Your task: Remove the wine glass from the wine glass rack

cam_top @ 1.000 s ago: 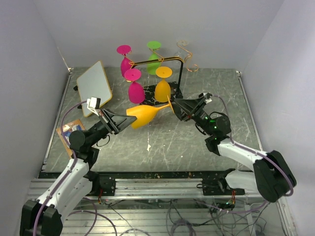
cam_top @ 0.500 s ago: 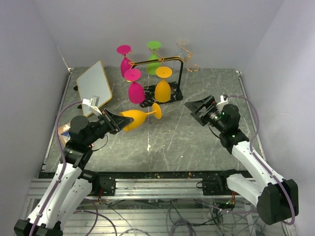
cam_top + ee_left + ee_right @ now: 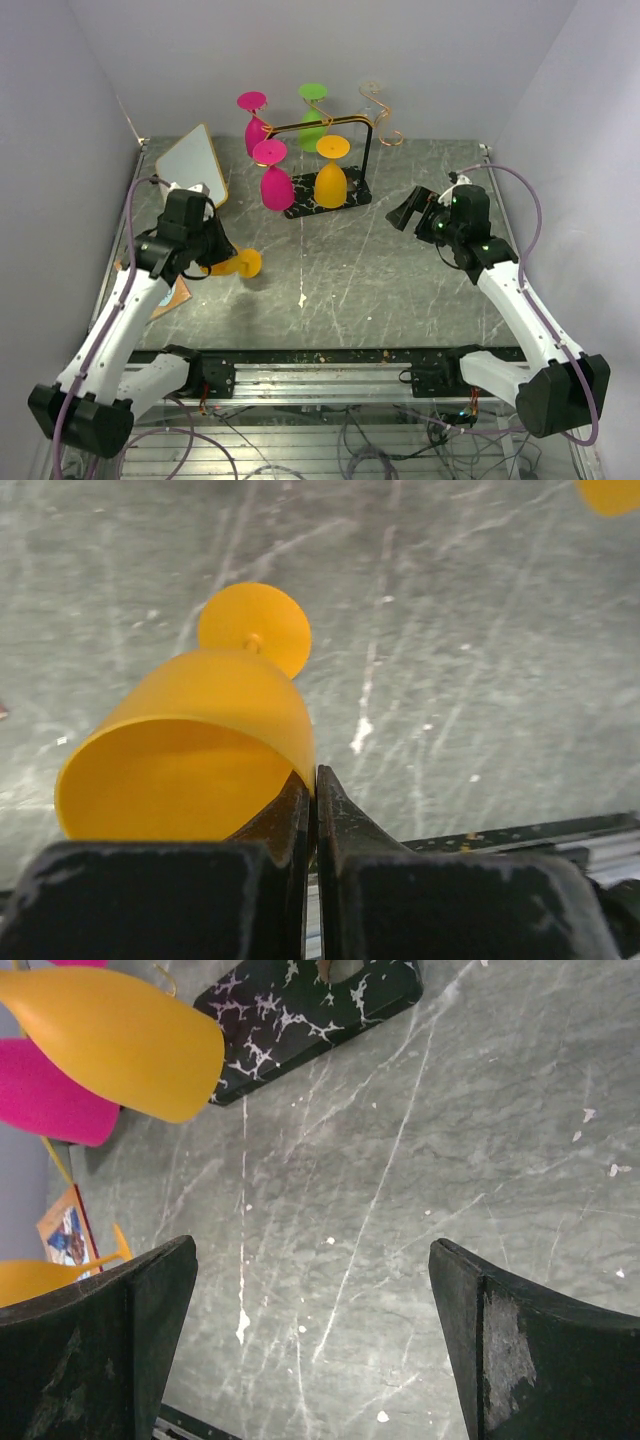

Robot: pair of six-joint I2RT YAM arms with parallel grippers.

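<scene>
The wine glass rack [image 3: 322,127], gold wire on a black post, stands on its black marble-look base [image 3: 345,198] at the back centre. Two pink glasses [image 3: 276,183], a green one [image 3: 313,118], an orange one [image 3: 331,180] and a clear one [image 3: 372,95] hang on it. My left gripper [image 3: 215,260] is shut on the rim of another orange wine glass [image 3: 190,745], off the rack, its foot [image 3: 243,263] low over the table at the left. I cannot tell whether the foot touches. My right gripper [image 3: 405,210] is open and empty, right of the rack.
A white board with a wood rim [image 3: 190,172] leans at the back left. A booklet [image 3: 172,290] lies under my left arm. The enclosure walls stand close on both sides. The right wrist view shows the rack base [image 3: 300,1010] and the hanging orange glass [image 3: 120,1040].
My left arm swung the orange glass left and down, away from the rack, turning its foot towards the table. My right gripper let go of the foot and drew back to the right.
</scene>
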